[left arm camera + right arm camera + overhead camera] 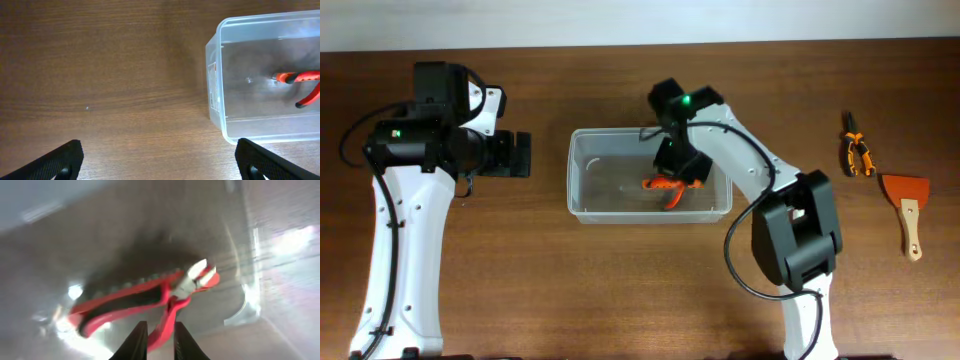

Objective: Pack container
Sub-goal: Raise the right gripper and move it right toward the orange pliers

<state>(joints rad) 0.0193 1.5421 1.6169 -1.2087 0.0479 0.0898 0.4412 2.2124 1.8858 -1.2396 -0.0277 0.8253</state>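
I am at the placing step. My right claw [160, 326] is closed narrow on one handle of the red-and-black-handled cutting pliers with steel jaws [137, 299]. It holds them inside the large clear plastic tub with rounded corners [572, 178], which stands in the middle of the brown wooden counter [620, 290]. The dark shadow under the pliers suggests they hang just above the tub's floor, not resting on it.

As I judge it, the next move is to lower them a little, spread the claw to let go, then lift straight up so my fingers clear the tub's far wall and thick rim.

My left claw [520, 155] is spread wide and empty over bare counter, just left of the tub, so it is not in the way.

Well to the right lie the small orange-and-black pliers [857, 153] and, just beside them, the orange-bladed scraper with a wooden handle [908, 208], both unpacked. My right arm stands between them and the tub.
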